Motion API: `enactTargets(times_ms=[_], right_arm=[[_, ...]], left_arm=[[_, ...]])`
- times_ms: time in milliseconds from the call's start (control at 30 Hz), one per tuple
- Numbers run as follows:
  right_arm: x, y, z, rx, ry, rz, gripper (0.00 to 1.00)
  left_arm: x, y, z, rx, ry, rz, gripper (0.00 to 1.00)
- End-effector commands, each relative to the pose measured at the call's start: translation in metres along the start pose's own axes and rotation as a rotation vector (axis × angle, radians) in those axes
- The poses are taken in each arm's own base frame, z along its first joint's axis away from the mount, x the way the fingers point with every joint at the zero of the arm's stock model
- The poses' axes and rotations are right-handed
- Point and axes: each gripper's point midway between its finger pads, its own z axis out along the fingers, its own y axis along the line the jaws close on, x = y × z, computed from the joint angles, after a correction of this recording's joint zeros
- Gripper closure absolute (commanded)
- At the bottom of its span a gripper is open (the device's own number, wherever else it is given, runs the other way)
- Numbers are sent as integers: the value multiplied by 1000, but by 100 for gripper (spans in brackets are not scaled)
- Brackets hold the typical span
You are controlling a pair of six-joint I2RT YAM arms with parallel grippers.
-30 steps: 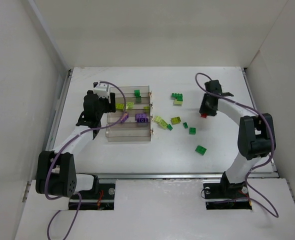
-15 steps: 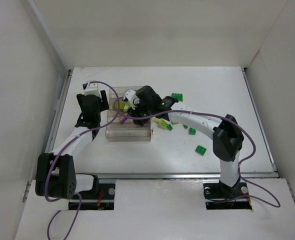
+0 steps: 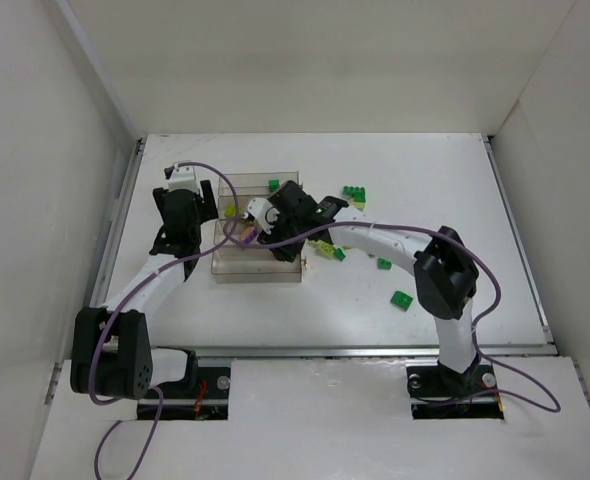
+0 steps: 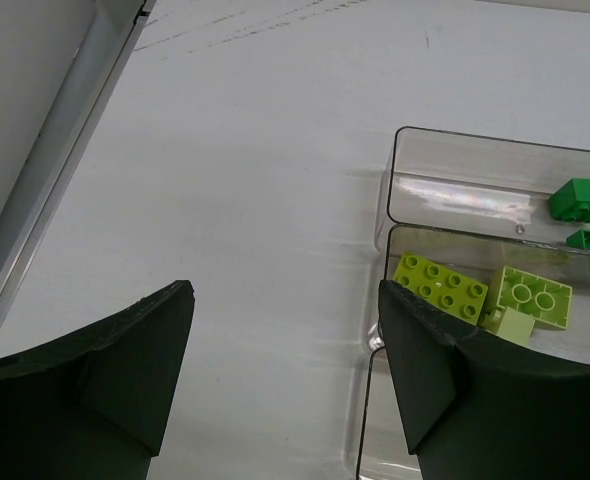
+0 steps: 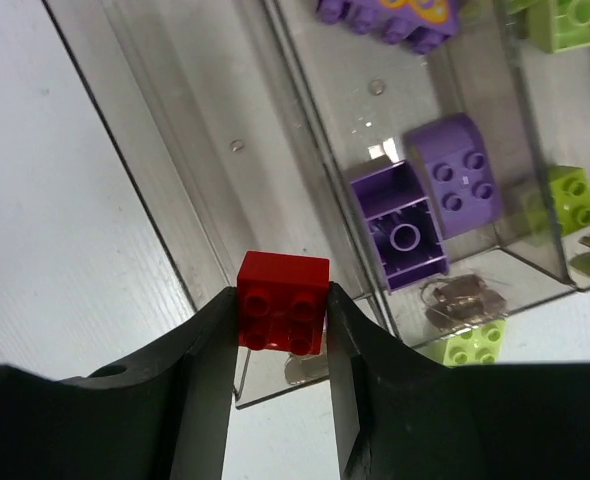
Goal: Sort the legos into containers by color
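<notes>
White counter (image 3: 425,180) walled by pale panels carries the containers (image 3: 256,270), four clear bins joined as one tray. The right gripper (image 5: 281,335) hangs over that tray and pinches the red lego (image 5: 283,295) between its two fingers, studs facing the wrist camera. Below the brick lies the tray's outermost bin on the arms' side. In the bin next to it rest three purple legos (image 5: 425,205), one of them lying on its side with its hollow underside in view.

The left gripper (image 4: 280,320) hovers just beside the tray's left end with its jaws spread and nothing between them, only bare counter under the gap. Its right finger is just beside the tray's left edge. Close to that finger, several yellow-green legos (image 4: 441,286) lie in the second bin from the far side, and dark green legos (image 4: 581,198) sit in the farthest bin.

To the right of the tray, more dark green legos (image 3: 402,299) and yellow-green ones lie scattered on the counter, apart from both grippers.
</notes>
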Motion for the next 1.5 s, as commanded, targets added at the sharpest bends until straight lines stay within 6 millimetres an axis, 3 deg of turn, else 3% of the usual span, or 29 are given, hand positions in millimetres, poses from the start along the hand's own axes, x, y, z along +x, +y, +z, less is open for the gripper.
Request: enactTargets(times_ms=[0,133,367,467,500,533,600,800,933,967,1000,1033,1100,1133,1267,1333,1367,1400,1467], right_arm=[[3,16,5,-44,37,-110,91],[1,17,11,-43,53,-135,84],[6,16,14,-40,75,-133,84],[6,16,14,-40,75,-133,70],[7,14,14,-30,78,-133,59],[7,15,14,-29,78,-121,40],[6,11,14,-4,77,-111,35],[-36,-9,-8,128,-68,-46,29],[-68,-30,-39,215,-202,57,25],[-80,-39,-55,234,-264,127,25],[-79,-47,-61,226,-287,181,25],[-75,-71,-72,208,-320,260,25],[-65,-93,-86,175,-372,419,25],[-51,-117,-95,162,-389,489,25],[17,-158,-88,255,-256,687,29],[51,-163,-79,283,-147,776,29],[62,-172,-83,326,-130,812,29],[76,-168,-78,341,-90,843,29],[93,-170,-79,386,-59,903,27]], left_arm=[[-15,0,-6,14,-53,-35,29],[-10,-2,-6,23,-43,-31,29],[-6,-3,-6,31,-34,-28,29],[-5,-3,-6,31,-34,-28,29],[-5,-3,-6,31,-34,-28,29],[-5,-3,-6,31,-34,-28,29],[-5,-3,-6,31,-34,-28,29],[-3,-6,-7,49,-23,-34,29],[-3,-8,-7,58,-22,-34,29],[-3,-8,-7,58,-22,-34,29],[-3,-8,-7,58,-22,-34,29],[-3,-8,-7,58,-22,-34,29],[-2,-7,-9,58,-22,-34,29],[-1,-7,-9,58,-22,-34,29],[1,-7,-9,58,-22,-34,29],[1,-7,-9,58,-22,-34,29],[1,-7,-9,58,-22,-34,29],[1,-7,-9,58,-22,-34,29],[1,-8,-9,67,-21,-34,29]])
